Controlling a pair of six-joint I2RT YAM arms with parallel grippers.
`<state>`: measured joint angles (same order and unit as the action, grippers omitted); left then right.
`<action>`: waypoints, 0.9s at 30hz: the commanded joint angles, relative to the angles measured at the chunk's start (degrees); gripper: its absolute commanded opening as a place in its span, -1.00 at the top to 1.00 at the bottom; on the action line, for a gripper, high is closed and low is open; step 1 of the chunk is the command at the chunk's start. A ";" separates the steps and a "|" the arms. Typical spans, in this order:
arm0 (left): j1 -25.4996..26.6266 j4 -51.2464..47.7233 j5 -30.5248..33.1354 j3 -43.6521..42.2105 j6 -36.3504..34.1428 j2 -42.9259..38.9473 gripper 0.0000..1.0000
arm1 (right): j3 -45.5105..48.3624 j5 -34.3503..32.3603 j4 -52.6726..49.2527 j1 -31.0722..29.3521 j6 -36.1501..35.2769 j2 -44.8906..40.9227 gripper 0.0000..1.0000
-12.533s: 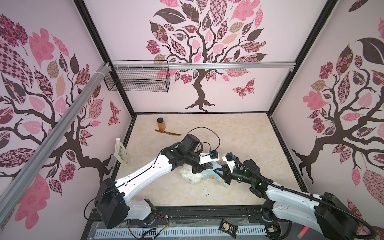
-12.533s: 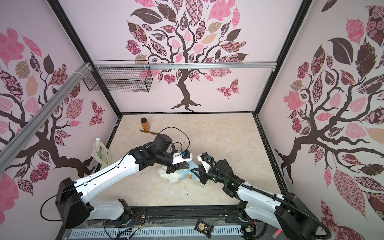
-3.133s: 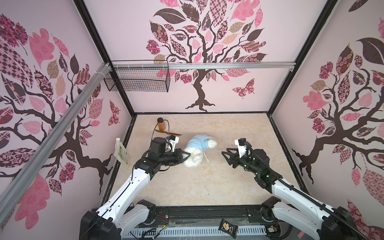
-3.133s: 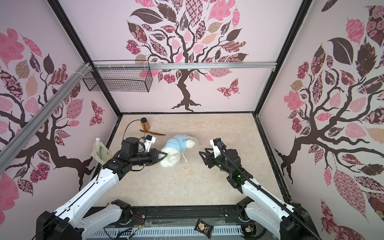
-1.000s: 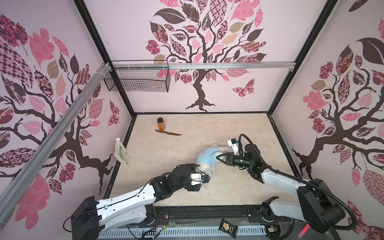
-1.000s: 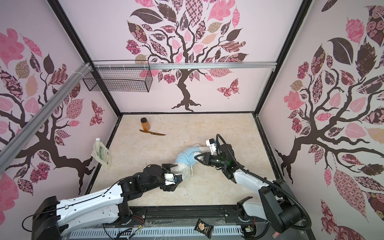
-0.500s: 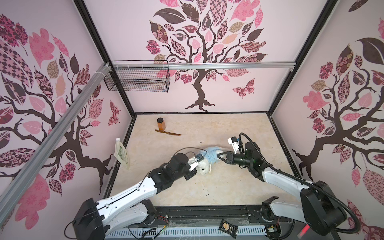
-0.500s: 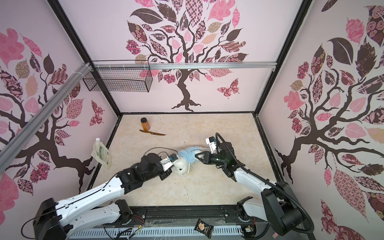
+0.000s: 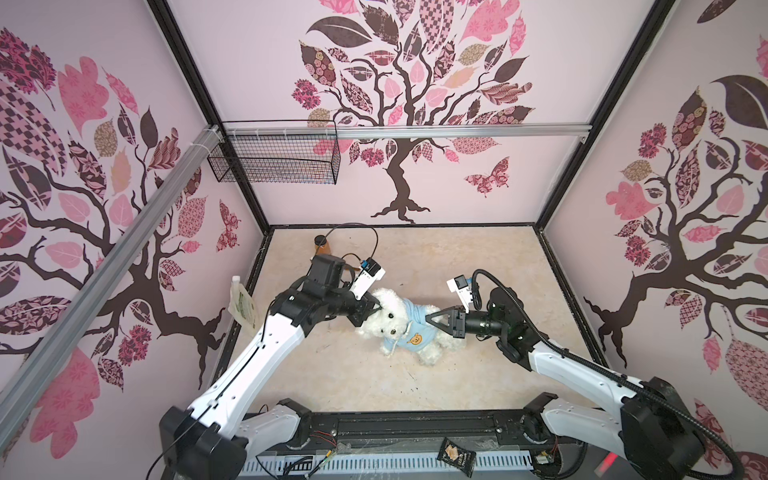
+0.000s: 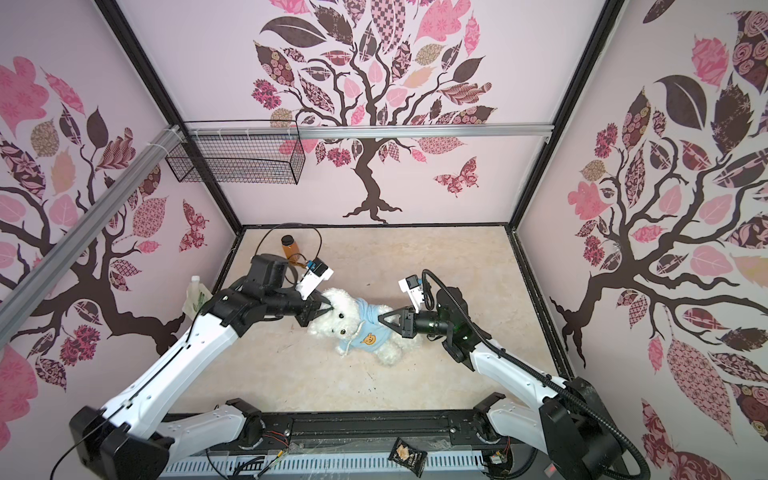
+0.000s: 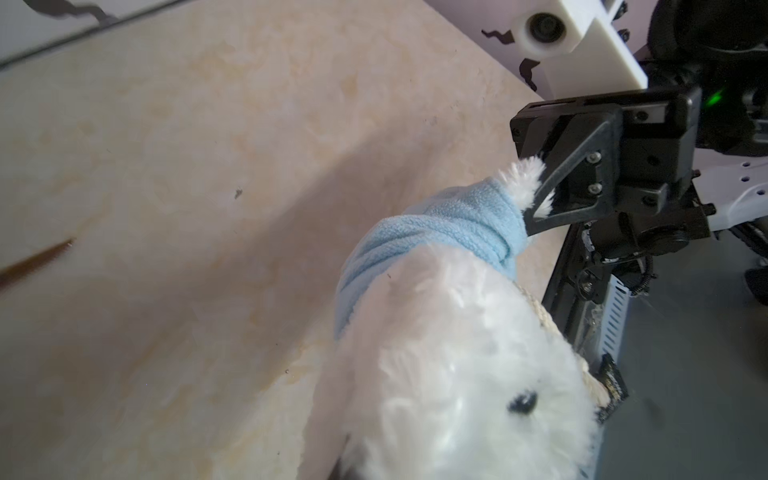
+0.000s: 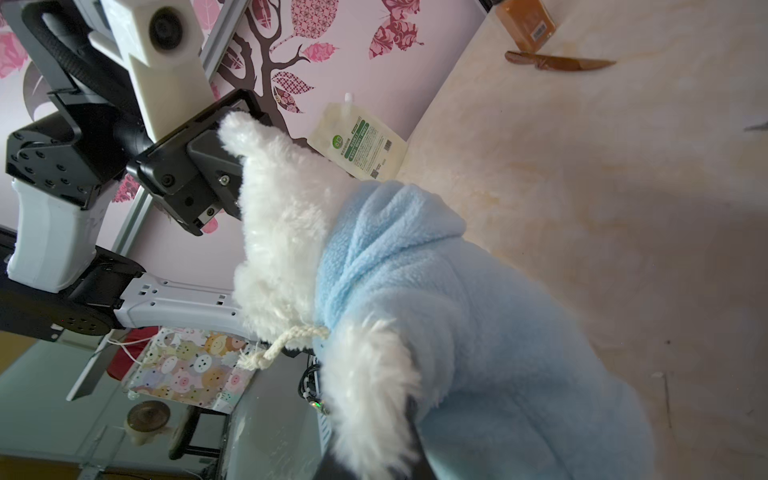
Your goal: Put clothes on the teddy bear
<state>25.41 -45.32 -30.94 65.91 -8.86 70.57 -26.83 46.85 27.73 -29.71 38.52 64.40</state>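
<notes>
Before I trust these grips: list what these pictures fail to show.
Left gripper: fingertips sunk in the teddy bear's fur in both top views; its wrist view shows mostly table top.
Knife: blurred, cut by the edge in the left wrist view.
Jar: cut by the edge in the right wrist view.
Pouch label: too small to read anywhere.

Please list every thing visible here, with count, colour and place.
teddy bear: one, white, middle of the table.
hooded shirt: one, light blue, orange patch, on the bear.
bottle: one, amber, dark cap, far left corner.
wooden knife: one, brown, near the bottle.
pouch: one, pale, green label, against left wall.
wire basket: one, black, on the back wall.
packet: one, black, before the robot's base.
left gripper: one, black, shut on the bear's ear.
right gripper: one, black, shut on the bear's paw.
</notes>
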 commanded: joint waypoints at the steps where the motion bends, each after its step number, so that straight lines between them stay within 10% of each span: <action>1: -1.39 -2.85 -0.22 6.21 4.94 7.39 1.00 | 2.57 2.53 0.19 -1.15 4.91 1.99 0.95; 9: -2.04 6.04 10.32 8.14 11.95 19.96 0.40 | 3.44 -10.13 4.78 4.24 5.83 11.80 0.64; 18: -2.05 10.85 30.07 8.67 14.54 17.89 -0.25 | -3.79 -16.12 -10.63 9.87 -9.68 13.80 0.12; 27: 4.48 32.27 18.97 -15.58 36.43 1.19 -0.30 | 3.03 -17.83 -18.15 9.68 -13.41 -0.70 -0.43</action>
<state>26.11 -22.04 -8.34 56.18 17.85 72.42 -24.80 30.39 15.18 -20.12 28.08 67.31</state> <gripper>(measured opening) 0.649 0.713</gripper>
